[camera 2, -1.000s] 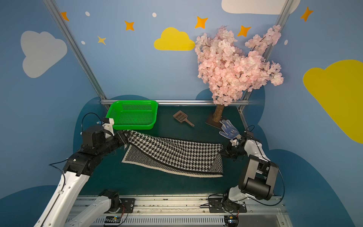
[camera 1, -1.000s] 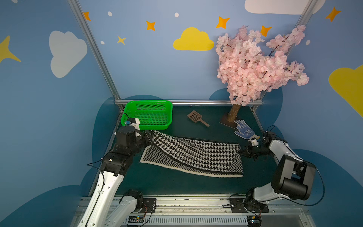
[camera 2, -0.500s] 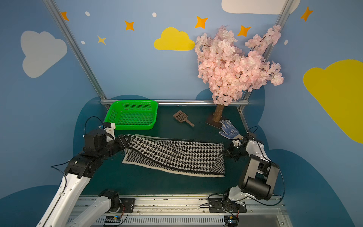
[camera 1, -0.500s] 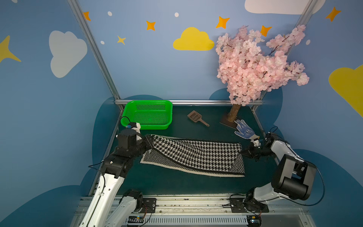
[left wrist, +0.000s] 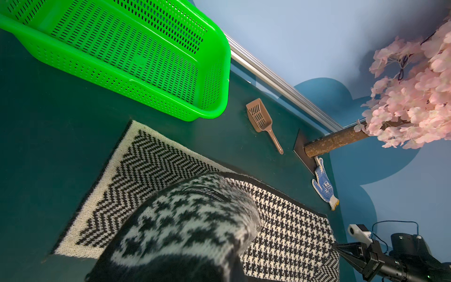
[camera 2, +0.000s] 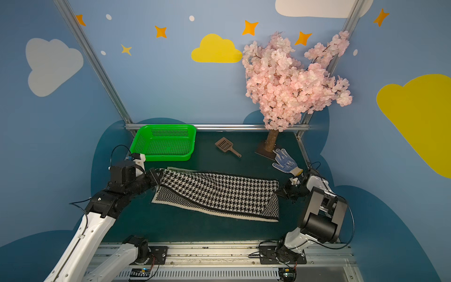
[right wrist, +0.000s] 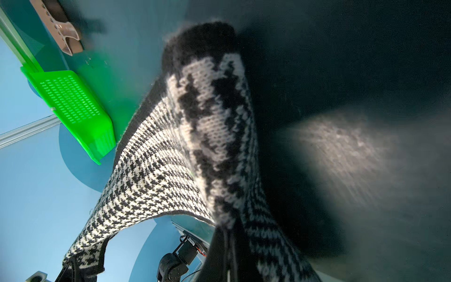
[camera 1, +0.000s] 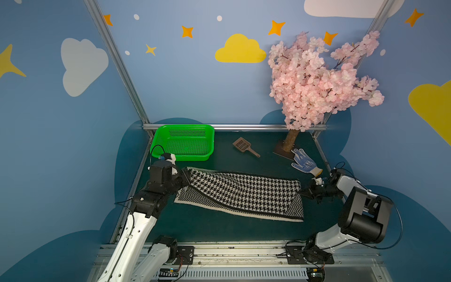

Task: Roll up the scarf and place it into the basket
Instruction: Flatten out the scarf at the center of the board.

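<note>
**Two grippers, one scarf between them**

Dark green mat (camera 1: 219, 229) covers the floor. Blue walls (camera 1: 195, 85) painted with clouds and stars stand on the left, far and right sides. A metal rail (camera 1: 231, 254) along the near edge carries both my arm bases.

The basket (camera 1: 192, 158) sits at the far left corner of the mat. A brown scoop (camera 1: 244, 146) lies to its right. A pink blossom tree (camera 1: 322, 80) stands at the far right on a dark plate, and a blue-dotted glove (camera 1: 303, 162) lies with its fingertips at the plate's edge.

The scarf (camera 1: 244, 193) lies across the middle of the mat, its length running left to right. It is near the basket but apart from it. The houndstooth face is up. A herringbone strip with cream edging shows along the near side and at the left end.

My left arm rises from its base at the near left and leans toward the far side. The left gripper (camera 1: 186, 177) is turned right at the scarf's far left corner. The cloth is gathered there and lifted off the mat. In the left wrist view it drapes over my fingers and hides them. From the right wrist view I seem clamped on that corner.

My right arm is folded at the right edge, with the forearm low and pointing left. The right gripper (camera 1: 305, 193) is pinched tight on the scarf's far right corner. The glove lies just beyond it.
</note>
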